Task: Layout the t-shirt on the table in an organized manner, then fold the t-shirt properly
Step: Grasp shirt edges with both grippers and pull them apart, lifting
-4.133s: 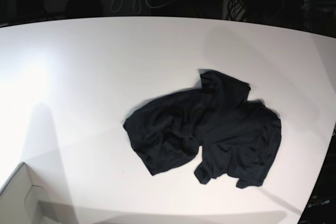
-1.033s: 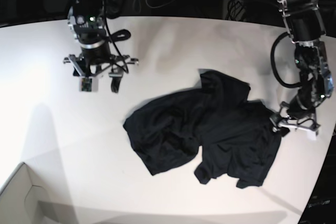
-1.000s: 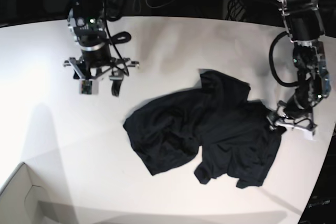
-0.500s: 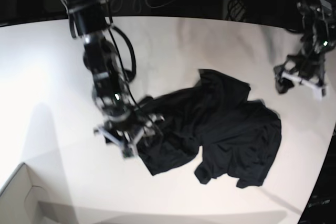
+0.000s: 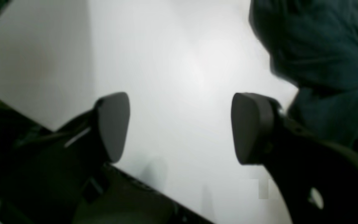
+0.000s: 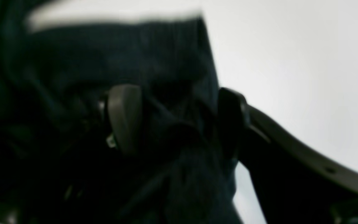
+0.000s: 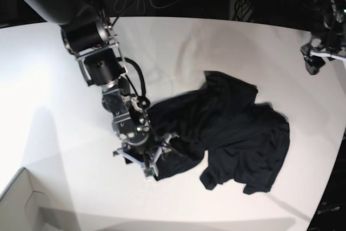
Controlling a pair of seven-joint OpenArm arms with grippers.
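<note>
1. The t-shirt (image 7: pixel 232 133) is a plain black, soft knit garment, lying crumpled in a loose heap on the table (image 7: pixel 178 47), right of centre in the base view. Its folds overlap, and the outline is irregular and lobed.

2. The table is a smooth, matte white surface with a curved far edge. Soft grey shadows fall across it.

3. The right gripper (image 7: pixel 148 158) is down at the shirt's near-left edge, on the left of the base view. In the right wrist view its two fingers (image 6: pixel 124 118), rounded, dull grey pads on dark arms, stand apart with bunched black cloth between them. The pads straddle a ridge of fabric; whether they press on it I cannot tell, as the picture is blurred.

4. The left gripper (image 7: pixel 319 58) hangs at the far right edge of the base view, well apart from the shirt. In the left wrist view its pads (image 5: pixel 113 124) are spread wide with only bare white tabletop between them. A dark fold of the shirt fills that view's upper right.

5. A pale cardboard box corner (image 7: pixel 21 204) sits at the lower left.
</note>
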